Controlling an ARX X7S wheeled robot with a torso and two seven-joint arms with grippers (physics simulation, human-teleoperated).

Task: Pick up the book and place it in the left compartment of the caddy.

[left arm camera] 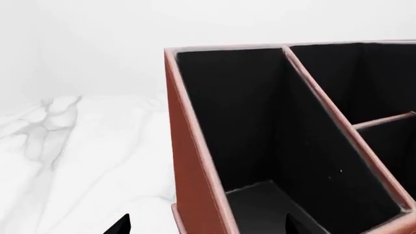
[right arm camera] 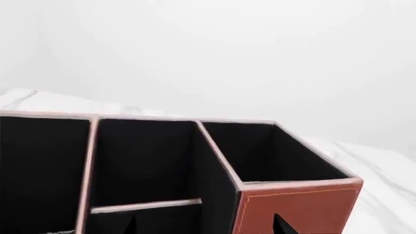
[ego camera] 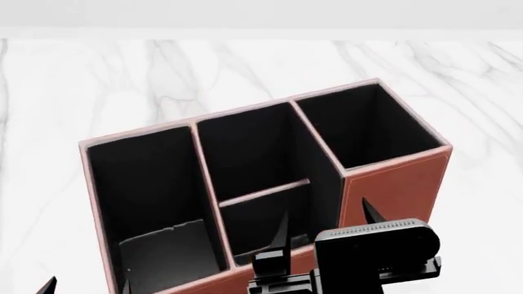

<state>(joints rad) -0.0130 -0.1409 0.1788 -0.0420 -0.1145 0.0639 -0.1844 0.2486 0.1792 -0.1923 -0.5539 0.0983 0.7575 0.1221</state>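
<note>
1. No brand, label or writing shows anywhere; the caddy [ego camera: 392, 184] has plain reddish-brown walls with pale stitching near its corner and pinkish rims.
2. The right hand [ego camera: 325, 222] hangs at the caddy's near wall with its two dark fingertips [ego camera: 283, 228] standing well apart, one over the short near section and one just outside the tall square section. Nothing is between them.
3. Of the left hand [left arm camera: 206, 225], only two dark tips at the frame edge show, spread wide with the caddy's side wall between them, one outside over the marble counter [ego camera: 457, 79] and one inside. It holds nothing I can see.
4. No book shows inside the left compartment [ego camera: 139, 177], close beneath the left hand; only its bare black lining and floor are visible.
5. Beyond the right hand, the two short divided sections and the square section show only black lining.
</note>
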